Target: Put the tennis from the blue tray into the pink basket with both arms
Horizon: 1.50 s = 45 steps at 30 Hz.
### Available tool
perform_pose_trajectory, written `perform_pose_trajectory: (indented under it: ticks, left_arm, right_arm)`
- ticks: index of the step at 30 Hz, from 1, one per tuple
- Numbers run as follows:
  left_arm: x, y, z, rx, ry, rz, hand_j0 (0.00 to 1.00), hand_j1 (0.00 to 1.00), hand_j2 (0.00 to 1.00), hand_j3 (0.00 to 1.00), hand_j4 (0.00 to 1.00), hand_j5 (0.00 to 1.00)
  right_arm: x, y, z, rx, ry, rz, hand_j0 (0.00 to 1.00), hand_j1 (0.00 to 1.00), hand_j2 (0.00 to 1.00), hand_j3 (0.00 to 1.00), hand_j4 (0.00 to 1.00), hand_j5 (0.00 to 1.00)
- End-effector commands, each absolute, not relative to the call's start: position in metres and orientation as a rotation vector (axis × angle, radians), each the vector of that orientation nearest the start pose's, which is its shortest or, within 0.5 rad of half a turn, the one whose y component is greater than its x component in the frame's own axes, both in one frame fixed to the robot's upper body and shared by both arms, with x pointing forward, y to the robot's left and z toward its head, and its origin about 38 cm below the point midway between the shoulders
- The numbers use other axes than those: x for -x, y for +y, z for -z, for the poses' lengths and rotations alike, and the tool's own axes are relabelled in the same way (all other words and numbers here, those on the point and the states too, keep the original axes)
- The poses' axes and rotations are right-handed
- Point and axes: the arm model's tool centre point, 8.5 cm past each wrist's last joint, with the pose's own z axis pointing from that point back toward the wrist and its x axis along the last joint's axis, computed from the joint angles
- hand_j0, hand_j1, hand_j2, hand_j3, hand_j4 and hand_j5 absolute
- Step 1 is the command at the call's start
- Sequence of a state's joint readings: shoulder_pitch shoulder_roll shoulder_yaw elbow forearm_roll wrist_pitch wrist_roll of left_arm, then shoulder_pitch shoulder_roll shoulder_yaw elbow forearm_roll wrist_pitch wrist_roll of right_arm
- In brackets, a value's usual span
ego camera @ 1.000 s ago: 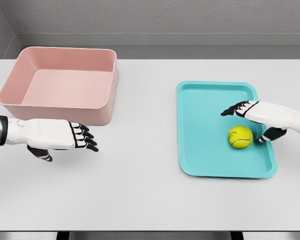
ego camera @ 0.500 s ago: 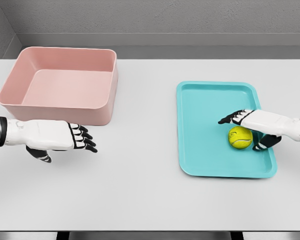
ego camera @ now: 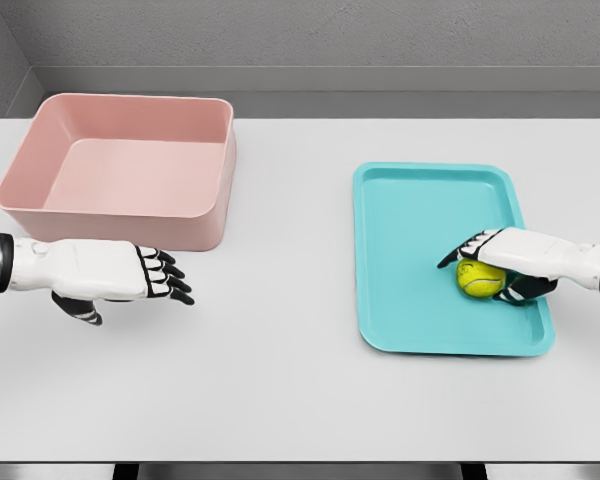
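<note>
The tennis ball (ego camera: 479, 279) sits in the blue tray (ego camera: 420, 210), toward the tray's right side and nearer its front edge than its back. The right hand (ego camera: 500, 262) lies over the top of it: the arm comes in low and nearly level from the right edge, palm down, with the fingers (ego camera: 458, 252) reaching past the ball to the left and the thumb (ego camera: 525, 291) tucked below it on the near side. The hand is cupped partly around the ball and looks to be touching it, but the ball is on the tray floor and whether the grip has really closed on it cannot be told from here.

The rest of the tray is bare turquoise. It lies flat on the white table (ego camera: 290, 380), well apart from the pink basket (ego camera: 120, 165), which stands at the far left of the table.

Just in front of the basket, the left hand (ego camera: 130, 275) hovers over the table, its forearm coming in level from the left edge. Its fingers point right, loosely extended and slightly bent, holding nothing and touching neither basket nor tray.
</note>
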State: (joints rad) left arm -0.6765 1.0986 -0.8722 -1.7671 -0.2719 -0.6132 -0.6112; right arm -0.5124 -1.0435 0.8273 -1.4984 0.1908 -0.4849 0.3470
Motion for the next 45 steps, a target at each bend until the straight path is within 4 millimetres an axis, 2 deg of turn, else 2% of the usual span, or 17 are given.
perform_pose_trajectory:
  ticks: [1,5,13,20,28,37,45]
  left_arm:
    - [-0.353,0.295,-0.215,0.192,1.579,-3.192,1.0,1.0,1.0,1.0,1.0,1.0]
    - [-0.353,0.295,-0.215,0.193,1.578,-3.194,1.0,1.0,1.0,1.0,1.0,1.0]
    - [-0.353,0.295,-0.216,0.195,1.578,-3.193,1.0,1.0,1.0,1.0,1.0,1.0]
    - [-0.353,0.298,-0.217,0.207,1.571,-3.198,1.0,1.0,1.0,1.0,1.0,1.0]
    - [-0.353,0.298,-0.218,0.211,1.569,-3.198,1.0,1.0,1.0,1.0,1.0,1.0]
    - [-0.353,0.298,-0.218,0.211,1.569,-3.198,1.0,1.0,1.0,1.0,1.0,1.0]
    - [-0.356,0.299,-0.224,0.237,1.57,-3.188,1.0,1.0,1.0,1.0,1.0,1.0]
  right_arm:
    - [-0.379,-0.354,-0.153,0.223,-1.262,-1.897,0.66,0.66,0.66,0.66,0.66,0.66]
    - [-0.379,-0.354,-0.153,0.223,-1.262,-1.897,0.59,0.59,0.59,0.59,0.59,0.59]
    - [-0.379,-0.35,-0.164,0.214,-1.313,-1.928,0.58,0.58,0.58,0.58,0.58,0.58]
    - [-0.379,-0.328,-0.186,0.204,-1.402,-1.982,0.58,0.58,0.58,0.58,0.58,0.58]
    - [-0.378,-0.316,-0.195,0.186,-1.458,-2.012,0.58,0.58,0.58,0.58,0.58,0.58]
    - [-0.383,-0.267,-0.2,0.104,-1.585,-2.034,0.57,0.57,0.57,0.57,0.57,0.57]
    - [-0.387,-0.249,-0.209,0.083,-1.649,-2.05,0.57,0.57,0.57,0.57,0.57,0.57]
